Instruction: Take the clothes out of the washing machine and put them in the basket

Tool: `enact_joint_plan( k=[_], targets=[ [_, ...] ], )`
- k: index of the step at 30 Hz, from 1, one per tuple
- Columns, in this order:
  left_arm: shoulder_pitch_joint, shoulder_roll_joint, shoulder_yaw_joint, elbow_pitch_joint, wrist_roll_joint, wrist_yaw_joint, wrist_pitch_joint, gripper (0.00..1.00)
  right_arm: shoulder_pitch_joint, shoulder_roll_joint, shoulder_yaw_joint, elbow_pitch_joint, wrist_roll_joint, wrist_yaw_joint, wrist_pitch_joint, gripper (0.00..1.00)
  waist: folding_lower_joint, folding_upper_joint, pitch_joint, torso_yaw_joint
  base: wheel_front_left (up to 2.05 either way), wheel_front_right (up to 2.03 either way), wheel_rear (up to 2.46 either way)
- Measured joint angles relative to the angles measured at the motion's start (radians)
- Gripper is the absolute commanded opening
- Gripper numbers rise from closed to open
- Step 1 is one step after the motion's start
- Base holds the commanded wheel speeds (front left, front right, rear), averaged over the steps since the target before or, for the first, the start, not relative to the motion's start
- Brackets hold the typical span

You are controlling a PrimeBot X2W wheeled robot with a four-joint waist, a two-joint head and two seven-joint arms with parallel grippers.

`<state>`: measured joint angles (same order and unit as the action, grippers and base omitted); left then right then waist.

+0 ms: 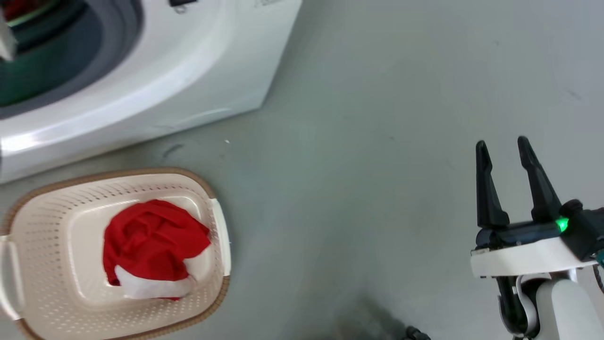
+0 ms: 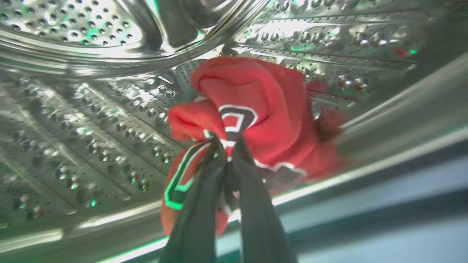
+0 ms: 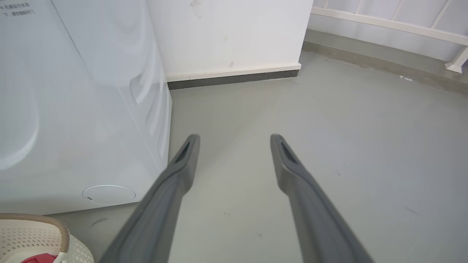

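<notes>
Jersey (image 2: 263, 120), red fabric with black-and-white numerals, sat bunched in the perforated steel drum (image 2: 91, 124) of the white front-loading washing machine (image 1: 212, 71), the left gripper (image 2: 228, 140) clenched tight on its folds. Second red garment (image 1: 151, 245) with a white band lay crumpled in the cream plastic basket (image 1: 52, 222). Right gripper (image 1: 502, 144) hung spread wide, empty, over the grey floor (image 1: 377, 189).

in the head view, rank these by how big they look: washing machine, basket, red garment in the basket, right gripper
1. washing machine
2. basket
3. red garment and right gripper: these look about alike, and the gripper is likely nearer the camera, so I leave them unranked.
</notes>
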<state>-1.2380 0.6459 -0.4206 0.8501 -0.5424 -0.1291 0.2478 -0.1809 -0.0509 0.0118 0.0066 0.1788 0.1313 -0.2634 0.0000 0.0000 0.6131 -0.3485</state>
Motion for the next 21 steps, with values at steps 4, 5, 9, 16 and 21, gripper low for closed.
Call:
enact_joint_plan(
  k=[4,5,9,16,21],
  targets=[
    [0.114,-0.033,-0.041,-0.026,-0.052,0.000,-0.094,0.00,0.027,0.000,-0.011,0.009,-0.035,0.000,0.000,1.00,0.0000,0.0001,-0.073,0.040,0.00,0.00,0.00],
    [0.142,-0.043,-0.051,-0.035,-0.062,0.000,-0.116,0.00,0.034,0.000,-0.013,0.011,-0.042,0.000,0.000,1.00,0.0000,0.0000,-0.092,0.051,0.00,0.00,0.00],
    [0.246,-0.077,-0.063,-0.078,-0.090,0.000,-0.211,0.00,0.059,0.000,-0.018,0.020,-0.066,0.000,0.000,1.00,-0.0001,0.0000,-0.167,0.095,0.00,0.00,0.00],
    [0.403,-0.112,-0.062,-0.210,-0.105,0.030,-0.341,0.00,0.101,0.000,-0.030,0.032,-0.100,0.000,0.000,1.00,-0.0002,0.0001,-0.288,0.175,0.00,0.00,0.00],
    [0.496,-0.094,-0.059,-0.364,-0.085,0.084,-0.406,0.00,0.125,0.000,-0.038,0.037,-0.108,0.000,0.000,1.00,-0.0003,0.0000,-0.358,0.228,0.00,0.00,0.00]
  ],
)
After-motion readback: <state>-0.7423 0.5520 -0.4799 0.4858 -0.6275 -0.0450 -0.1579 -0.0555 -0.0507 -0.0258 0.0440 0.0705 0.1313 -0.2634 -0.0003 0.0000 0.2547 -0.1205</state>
